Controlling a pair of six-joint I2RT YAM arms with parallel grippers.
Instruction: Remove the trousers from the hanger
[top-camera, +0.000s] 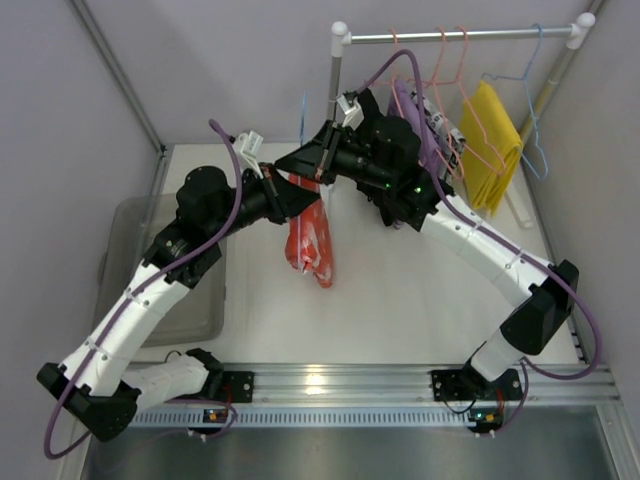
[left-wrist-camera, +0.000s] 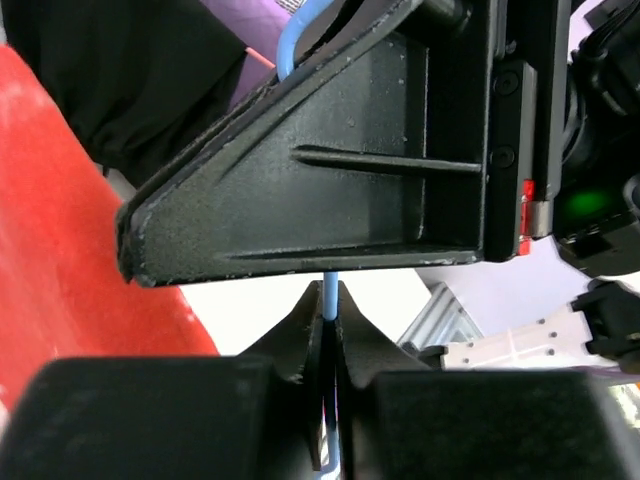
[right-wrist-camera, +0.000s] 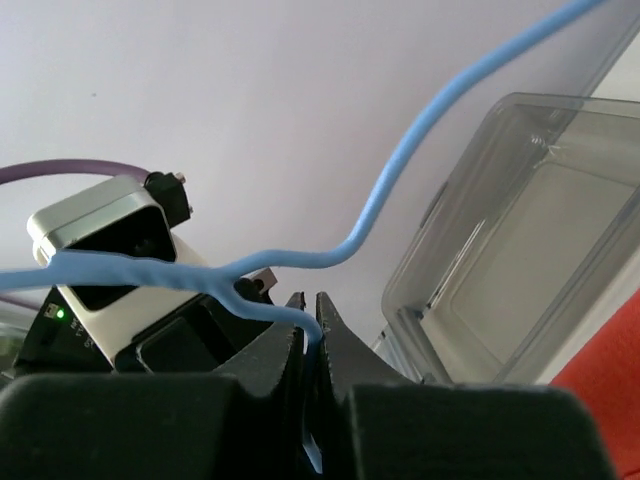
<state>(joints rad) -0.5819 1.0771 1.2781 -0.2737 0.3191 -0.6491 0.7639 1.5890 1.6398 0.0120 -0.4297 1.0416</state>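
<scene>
Hanging in a soft, crumpled bundle at the middle of the overhead view, the trousers (top-camera: 310, 240) are orange-red fabric, draped just below the spot where the two arms meet. The hanger (right-wrist-camera: 400, 190) is thin light-blue wire. The right wrist view shows it curving smoothly from the upper right down into the right gripper (right-wrist-camera: 310, 325), whose black fingers are pinched onto the wire. The left wrist view shows the left gripper (left-wrist-camera: 328, 305) likewise clamped on a straight run of the same wire. Above it, the other gripper's matte, grainy, triangular finger fills the frame, and red cloth runs along the left edge. Only the overhead view shows the metal rail (top-camera: 460, 36) at the top, with pink hangers (top-camera: 438, 62) and a yellow cloth (top-camera: 492, 140). Only the right wrist view shows the clear plastic bin (right-wrist-camera: 470, 260) close up, glossy and round-cornered, at the right of the frame.
</scene>
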